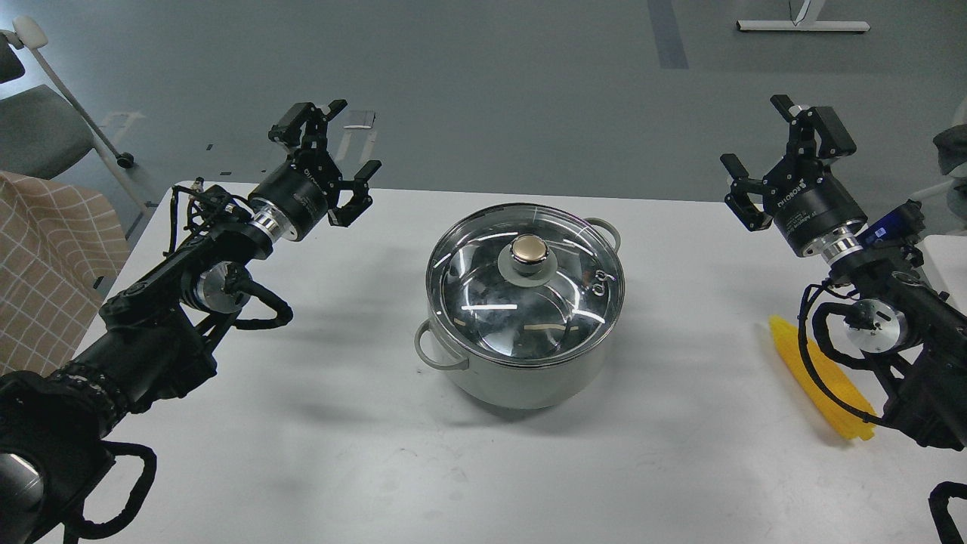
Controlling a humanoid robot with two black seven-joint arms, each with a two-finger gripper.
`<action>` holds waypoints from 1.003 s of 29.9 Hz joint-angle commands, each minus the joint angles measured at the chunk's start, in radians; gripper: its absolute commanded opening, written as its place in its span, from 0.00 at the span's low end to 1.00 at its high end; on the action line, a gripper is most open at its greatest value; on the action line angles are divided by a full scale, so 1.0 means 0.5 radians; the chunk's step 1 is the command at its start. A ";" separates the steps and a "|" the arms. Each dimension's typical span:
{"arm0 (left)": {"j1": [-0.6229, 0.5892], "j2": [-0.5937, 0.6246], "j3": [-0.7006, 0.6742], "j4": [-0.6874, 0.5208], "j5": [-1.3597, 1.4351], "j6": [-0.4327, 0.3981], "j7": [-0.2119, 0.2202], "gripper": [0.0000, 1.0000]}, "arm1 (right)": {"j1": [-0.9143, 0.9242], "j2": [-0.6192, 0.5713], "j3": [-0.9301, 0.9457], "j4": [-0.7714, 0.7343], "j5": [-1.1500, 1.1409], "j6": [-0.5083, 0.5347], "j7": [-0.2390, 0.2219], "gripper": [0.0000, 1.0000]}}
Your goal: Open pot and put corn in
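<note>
The pale grey-green pot (514,381) stands in the middle of the white table with its glass lid (525,283) on; a gold knob (529,248) tops the lid. The yellow corn (827,389) lies on the table at the right, partly hidden behind my right arm and its cable. My left gripper (349,145) hangs open above the table's far left, well left of the pot, holding nothing. My right gripper (759,140) hangs open at the far right, above and beyond the corn, also empty.
The white table (340,446) ends at its far edge just behind the pot. A checked cloth (45,264) and a grey chair (38,128) stand off the table's left side. Grey floor lies beyond.
</note>
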State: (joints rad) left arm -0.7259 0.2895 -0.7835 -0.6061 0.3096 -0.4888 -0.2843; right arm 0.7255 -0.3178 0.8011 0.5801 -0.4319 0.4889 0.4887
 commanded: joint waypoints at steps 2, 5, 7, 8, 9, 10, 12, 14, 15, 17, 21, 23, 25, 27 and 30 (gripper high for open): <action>0.001 0.007 -0.010 0.000 0.001 0.000 0.007 0.98 | 0.006 0.016 0.009 -0.010 0.002 0.000 0.000 1.00; -0.002 0.007 -0.019 0.000 0.001 0.000 0.016 0.98 | 0.015 0.001 0.009 -0.013 0.002 0.000 0.000 1.00; -0.018 0.013 -0.025 0.022 -0.006 0.000 0.016 0.98 | 0.034 -0.006 0.009 -0.037 0.005 0.000 0.000 1.00; -0.024 0.013 -0.025 0.025 -0.015 0.000 0.013 0.98 | 0.040 -0.006 0.009 -0.053 0.005 0.000 0.000 1.00; -0.027 0.016 -0.031 0.040 -0.027 0.000 0.004 0.98 | 0.064 -0.009 0.006 -0.077 0.005 0.000 0.000 1.00; -0.027 0.007 -0.037 0.049 -0.036 0.000 -0.005 0.98 | 0.089 -0.009 0.002 -0.089 0.002 0.000 0.000 1.00; -0.027 0.007 -0.059 0.052 -0.042 0.000 -0.008 0.98 | 0.104 -0.015 0.002 -0.102 0.002 0.000 0.000 1.00; -0.024 -0.002 -0.129 0.052 -0.055 0.000 -0.011 0.98 | 0.117 -0.033 0.002 -0.120 -0.005 0.000 0.000 1.00; -0.021 -0.002 -0.148 0.052 -0.055 0.000 -0.011 0.98 | 0.120 -0.033 0.002 -0.126 -0.005 0.000 0.000 1.00; -0.015 -0.002 -0.179 0.052 -0.055 0.000 -0.020 0.98 | 0.141 -0.033 -0.001 -0.160 -0.005 0.000 0.000 1.00; -0.003 -0.017 -0.188 0.046 -0.061 0.000 -0.255 0.98 | 0.138 -0.006 0.008 -0.163 0.008 0.000 0.000 1.00; 0.019 -0.027 -0.173 0.022 -0.061 0.000 -0.409 0.98 | 0.135 0.000 0.002 -0.157 0.005 0.000 0.000 1.00; 0.031 -0.027 -0.173 0.003 -0.064 0.000 -0.409 0.98 | 0.132 0.022 -0.001 -0.157 0.005 0.000 0.000 1.00; 0.040 -0.024 -0.173 -0.006 -0.064 0.000 -0.409 0.98 | 0.132 0.022 -0.001 -0.163 0.005 0.000 0.000 1.00; 0.040 -0.024 -0.160 -0.006 -0.061 0.000 -0.409 0.98 | 0.132 0.022 -0.001 -0.178 0.005 0.000 0.000 1.00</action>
State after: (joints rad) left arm -0.7069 0.2771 -0.8683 -0.6071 0.2778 -0.4886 -0.4875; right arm 0.7916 -0.3083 0.8012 0.4995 -0.4295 0.4886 0.4887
